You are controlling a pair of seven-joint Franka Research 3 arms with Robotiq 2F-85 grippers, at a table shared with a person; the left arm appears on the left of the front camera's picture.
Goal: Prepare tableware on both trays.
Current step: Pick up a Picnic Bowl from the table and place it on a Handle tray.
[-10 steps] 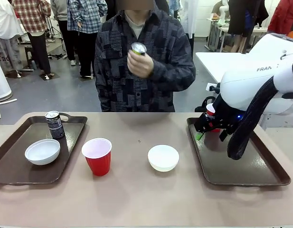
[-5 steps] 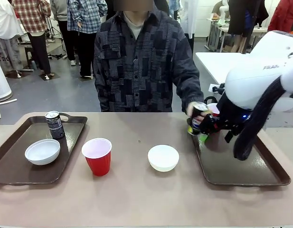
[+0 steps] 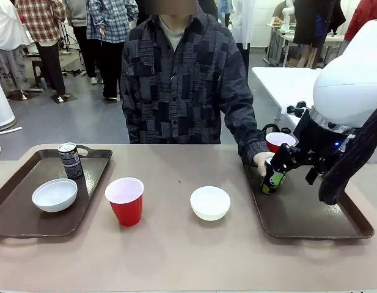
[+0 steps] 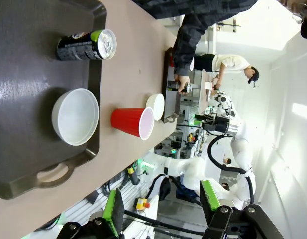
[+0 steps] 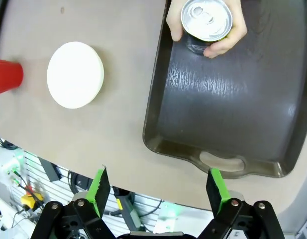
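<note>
On the left tray stand a slim black can and a white bowl. A red cup and a second white bowl sit on the table between the trays. The other red cup stands at the far corner of the right tray. A person's hand holds the dark can upright on that tray's far left. My right gripper hovers open and empty above the tray, close to the can. My left gripper is open and empty, high up, clear of the left tray.
The person stands at the table's far side, one arm reaching onto the right tray. The right arm's white body looms over that tray's right side. Bare tabletop lies along the near edge.
The person's hand brought the can down from chest height onto the right tray. My right gripper drew back to the right, away from the red cup.
</note>
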